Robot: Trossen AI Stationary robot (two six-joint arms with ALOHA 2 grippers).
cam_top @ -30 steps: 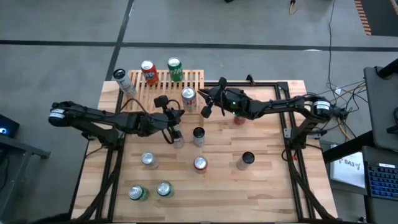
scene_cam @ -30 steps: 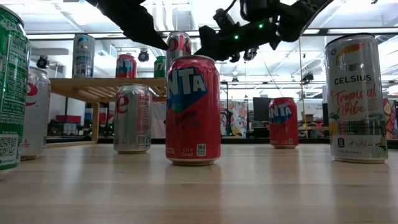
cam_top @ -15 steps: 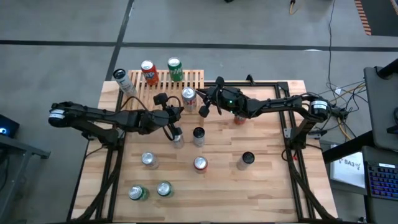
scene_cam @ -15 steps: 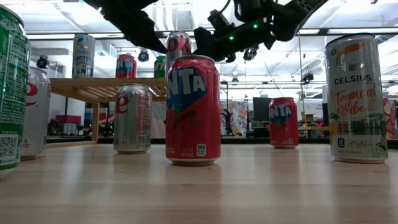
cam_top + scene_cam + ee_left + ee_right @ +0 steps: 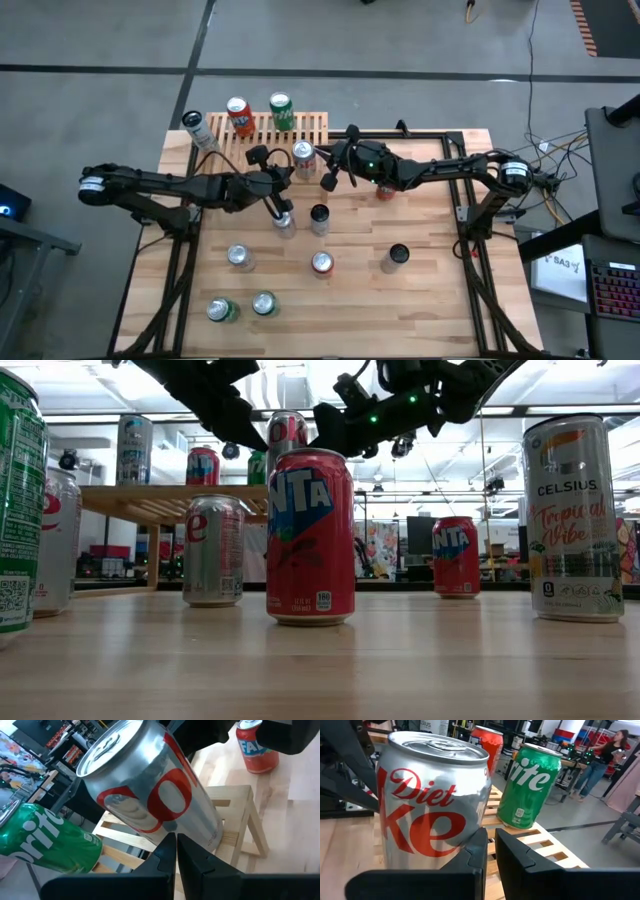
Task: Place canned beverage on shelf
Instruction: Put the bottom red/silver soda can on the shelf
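Note:
The shelf (image 5: 262, 140), a low slatted light-wood rack, stands at the table's far edge. On its top stand a white can (image 5: 197, 128), an orange-red can (image 5: 238, 114), a green Sprite can (image 5: 281, 109) and, on the near right corner, an upright silver Diet Coke can (image 5: 303, 157) (image 5: 150, 795) (image 5: 432, 805). My left gripper (image 5: 286, 174) (image 5: 176, 842) is shut, just left of and nearer than that can. My right gripper (image 5: 328, 179) (image 5: 490, 837) is shut, just right of it. Both hover at can height and point at it. My left gripper stands a little short of the Diet Coke can's side; in the low view a gap shows between them. My right gripper has its shut fingertips (image 5: 322, 422) right beside the can's side (image 5: 303, 430); whether they touch it, I cannot tell.
Several loose cans stand on the wooden table: a silver one (image 5: 285, 223), a dark one (image 5: 319, 215), a red Fanta (image 5: 322, 263) (image 5: 309, 535), a Celsius can (image 5: 396, 256) (image 5: 573, 518), and green and silver ones near the front (image 5: 222, 310). Another Fanta (image 5: 385, 191) stands under my right arm.
My left gripper has edged toward the table's far edge, closer to the Diet Coke can. My right gripper's tips have swung slightly toward the same can. Both have stayed shut, and the can has kept its place on the shelf.

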